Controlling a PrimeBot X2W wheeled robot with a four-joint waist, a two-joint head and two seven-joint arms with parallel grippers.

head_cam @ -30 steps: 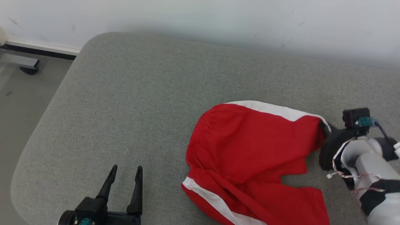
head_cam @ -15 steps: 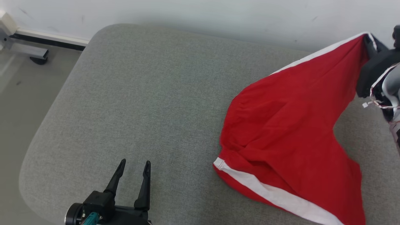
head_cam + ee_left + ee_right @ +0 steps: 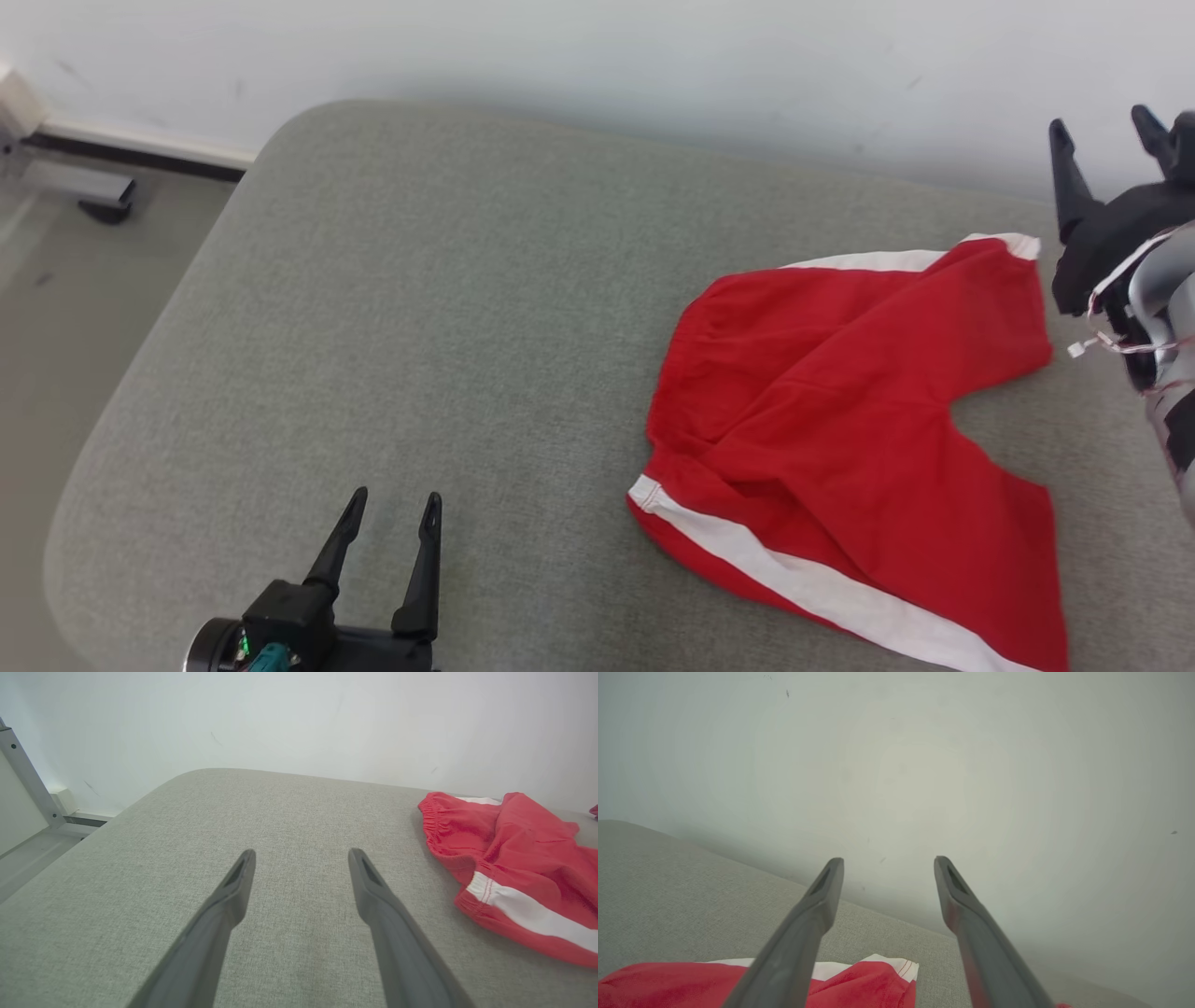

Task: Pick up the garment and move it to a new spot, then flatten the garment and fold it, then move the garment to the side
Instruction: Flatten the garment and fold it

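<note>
The garment (image 3: 859, 429) is a pair of red shorts with white side stripes, lying rumpled on the right half of the grey cushion (image 3: 420, 327). Its far leg corner (image 3: 878, 975) lies just below my right gripper (image 3: 1102, 140), which is raised at the right edge, open and empty. My left gripper (image 3: 390, 523) rests open at the lower left, well apart from the shorts (image 3: 514, 858), nothing between its fingers.
A pale wall (image 3: 653, 65) runs along the cushion's far edge. To the left the cushion rounds off above the floor (image 3: 56, 308), where a metal frame foot (image 3: 93, 196) stands.
My right gripper has opened and let go of the shorts' leg corner. The lifted leg has dropped onto the cushion. The left gripper has stayed put.
</note>
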